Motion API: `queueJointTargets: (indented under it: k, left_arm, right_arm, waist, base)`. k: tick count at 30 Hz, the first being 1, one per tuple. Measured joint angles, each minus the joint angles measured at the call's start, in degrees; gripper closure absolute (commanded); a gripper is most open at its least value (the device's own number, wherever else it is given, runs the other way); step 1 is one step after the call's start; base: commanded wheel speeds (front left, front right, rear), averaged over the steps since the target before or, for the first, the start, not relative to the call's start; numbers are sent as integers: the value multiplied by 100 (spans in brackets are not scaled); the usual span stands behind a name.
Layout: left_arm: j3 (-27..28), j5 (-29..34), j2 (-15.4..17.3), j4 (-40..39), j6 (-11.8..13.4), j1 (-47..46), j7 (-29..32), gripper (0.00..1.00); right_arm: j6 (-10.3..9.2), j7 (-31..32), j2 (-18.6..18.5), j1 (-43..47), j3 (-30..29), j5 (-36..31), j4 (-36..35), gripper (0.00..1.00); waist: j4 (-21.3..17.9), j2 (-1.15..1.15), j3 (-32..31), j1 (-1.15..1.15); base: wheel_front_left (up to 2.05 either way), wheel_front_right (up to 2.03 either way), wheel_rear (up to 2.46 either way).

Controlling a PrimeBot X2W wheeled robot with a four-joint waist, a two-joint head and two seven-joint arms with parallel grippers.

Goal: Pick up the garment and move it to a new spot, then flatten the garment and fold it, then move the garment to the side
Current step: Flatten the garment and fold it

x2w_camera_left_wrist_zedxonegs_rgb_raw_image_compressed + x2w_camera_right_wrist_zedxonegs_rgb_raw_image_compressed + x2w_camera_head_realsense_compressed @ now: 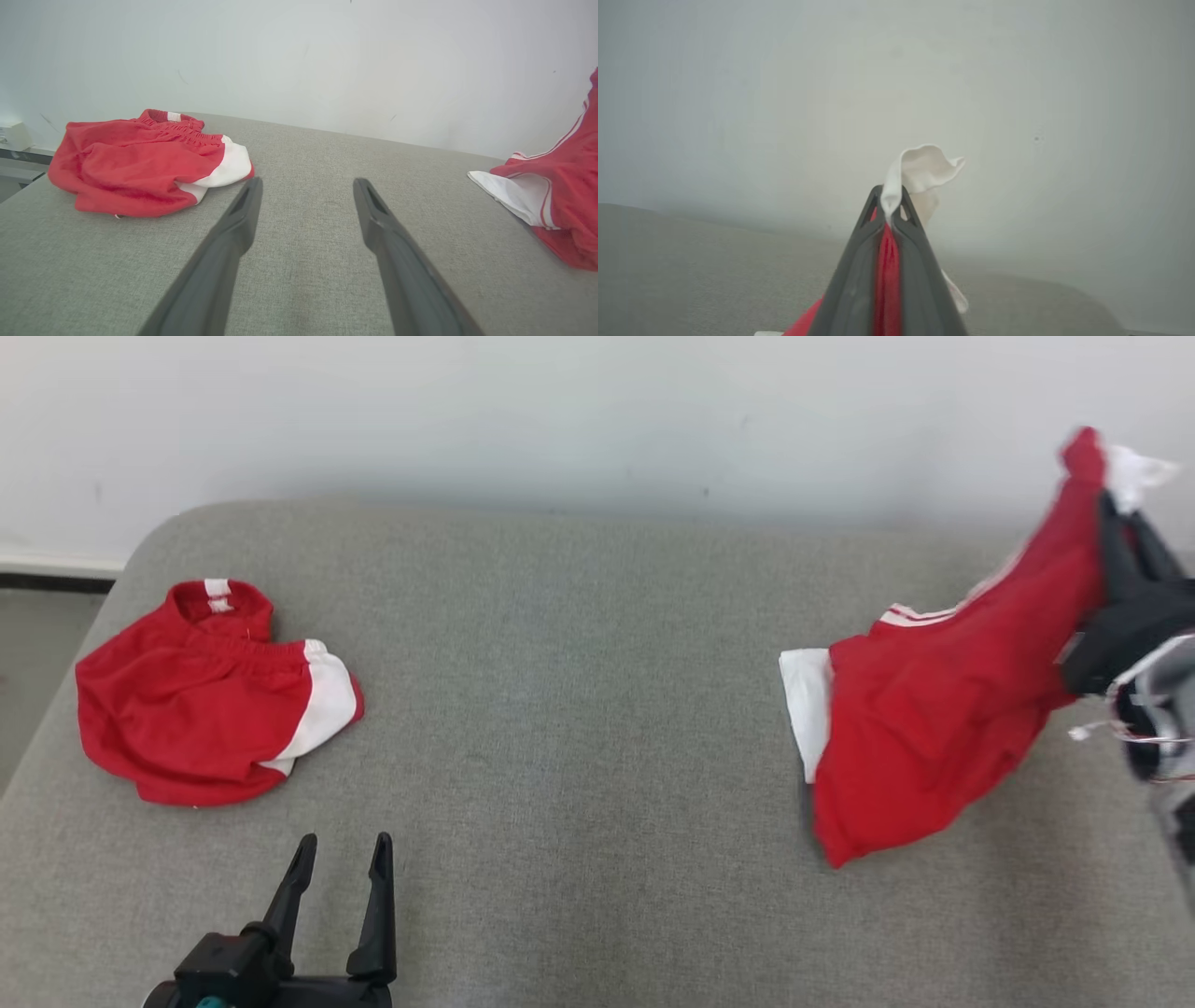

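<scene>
**Robot takes hold of red garment; flattening and folding to come**

At the right edge of the head view, the right gripper (888, 210) is clamped tight on a corner of the red-and-white garment (943, 709). A white tuft of cloth pokes out past the fingertips. The garment hangs in a slant from the upper right of the frame down toward the middle right. Its lower end, with a white panel, appears to rest on or brush the grey padded surface (579, 709); from here it is hard to say which.

At the lower left, the left gripper (344, 859) hovers low over the padding with its fingers spread wide and nothing between them. A second red garment (201, 705), also trimmed in white, lies crumpled in the left of the frame, well apart from the first and untouched.

By the look of things the job is in its opening step. The grip is made and one end is up, but the garment is not yet clear of the surface or set down in a new spot. Flattening, folding and the move to the side all appear to lie ahead.

Thin white stripes run along the held garment's edge. No brand, label or lettering can be read on either garment, the padding or the pale wall (560, 411) behind.
</scene>
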Motion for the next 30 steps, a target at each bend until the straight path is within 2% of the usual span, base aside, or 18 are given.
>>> queueJointTargets:
  k: [6, 13, 19, 25, 26, 27, 30]
  left_arm:
    - [-42, -7, 0, -25, 41, 132, 0, 0]
    - [15, -8, 1, -63, 59, 252, 0, 0]
    - [-19, -8, 0, -40, 49, 265, 0, 0]
    - [-78, -26, 0, 44, 40, 229, 0, 0]
    - [-85, -49, 1, 55, 37, 227, 0, 0]
    - [-94, -63, 2, 63, 32, 225, 0, 0]
    - [-90, -67, 1, 69, 52, 226, 0, 0]
  right_arm:
    - [0, -24, 603, 389, 559, -15, -945, 100]
    - [0, -32, 1433, 1110, 1239, -127, -1871, 100]
    - [0, -32, 2091, 1566, 1891, -192, -1850, 100]
    - [0, -32, 2359, 2035, 2521, -192, -1438, 100]
    - [0, -31, 2374, 2103, 2603, -191, -1383, 53]
    - [0, -31, 2384, 2141, 2681, -162, -1347, 0]
    - [0, -32, 2407, 2165, 2775, -68, -1372, 0]
  waist:
    - [-21, -1, -287, 0]
    - [170, 0, -387, 0]
    - [408, 0, -379, 0]
    - [704, 0, -356, 0]
    - [747, 0, -351, 0]
    - [784, 0, -346, 1]
    - [830, 0, -333, 0]
  base:
    - [0, 0, 0]
    - [0, 0, 0]
    - [0, 0, 0]
    - [0, 0, 0]
    - [0, 0, 0]
    - [0, 0, 0]
    - [0, 0, 0]
